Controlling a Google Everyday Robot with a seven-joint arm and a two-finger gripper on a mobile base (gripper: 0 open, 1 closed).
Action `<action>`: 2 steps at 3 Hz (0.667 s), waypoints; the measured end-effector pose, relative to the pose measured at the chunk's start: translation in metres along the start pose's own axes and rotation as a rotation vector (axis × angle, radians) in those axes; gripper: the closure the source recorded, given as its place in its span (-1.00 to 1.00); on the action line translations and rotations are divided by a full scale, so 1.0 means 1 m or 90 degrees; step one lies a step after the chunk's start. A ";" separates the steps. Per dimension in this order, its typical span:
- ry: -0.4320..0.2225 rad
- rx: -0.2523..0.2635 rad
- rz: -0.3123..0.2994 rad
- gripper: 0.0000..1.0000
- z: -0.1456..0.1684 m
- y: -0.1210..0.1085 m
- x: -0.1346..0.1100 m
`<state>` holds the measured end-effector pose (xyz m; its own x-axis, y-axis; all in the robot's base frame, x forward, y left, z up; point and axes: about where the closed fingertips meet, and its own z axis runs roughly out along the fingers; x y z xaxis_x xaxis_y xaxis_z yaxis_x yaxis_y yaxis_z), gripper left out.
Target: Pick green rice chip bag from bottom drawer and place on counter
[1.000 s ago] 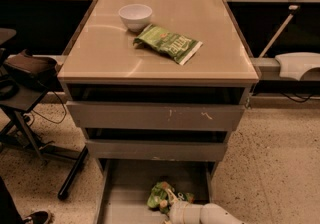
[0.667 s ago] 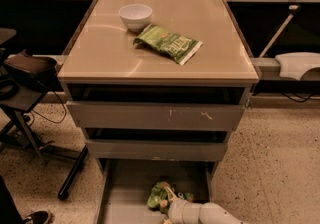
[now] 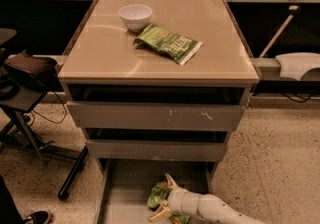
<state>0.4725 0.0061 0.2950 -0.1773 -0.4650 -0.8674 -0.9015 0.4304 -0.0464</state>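
Observation:
The green rice chip bag point(image 3: 157, 196) lies on the grey floor of the pulled-out bottom drawer point(image 3: 125, 203), near its middle, partly hidden by my gripper. My gripper point(image 3: 165, 197) reaches in from the lower right on a white arm point(image 3: 220, 210). It is open, with one tan fingertip point(image 3: 170, 181) behind the bag and the other point(image 3: 159, 214) in front of it. The bag rests on the drawer floor. The beige counter point(image 3: 110, 58) is above.
On the counter are a white bowl point(image 3: 135, 16) and a flatter darker-green bag with a white end point(image 3: 167, 43). Two taller grey drawer fronts point(image 3: 155, 117) stick out above the bottom drawer. A black chair point(image 3: 25, 68) stands at the left. There is speckled floor point(image 3: 280, 158) to the right.
My gripper has edged a little further in over the bag, and its fingers now stand on either side of it. The bag has not moved.

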 end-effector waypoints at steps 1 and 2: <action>0.013 -0.005 -0.004 -1.00 0.004 0.005 0.003; 0.012 -0.011 0.031 -1.00 0.019 0.003 0.028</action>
<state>0.4721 0.0088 0.2612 -0.2286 -0.4576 -0.8593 -0.8981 0.4397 0.0047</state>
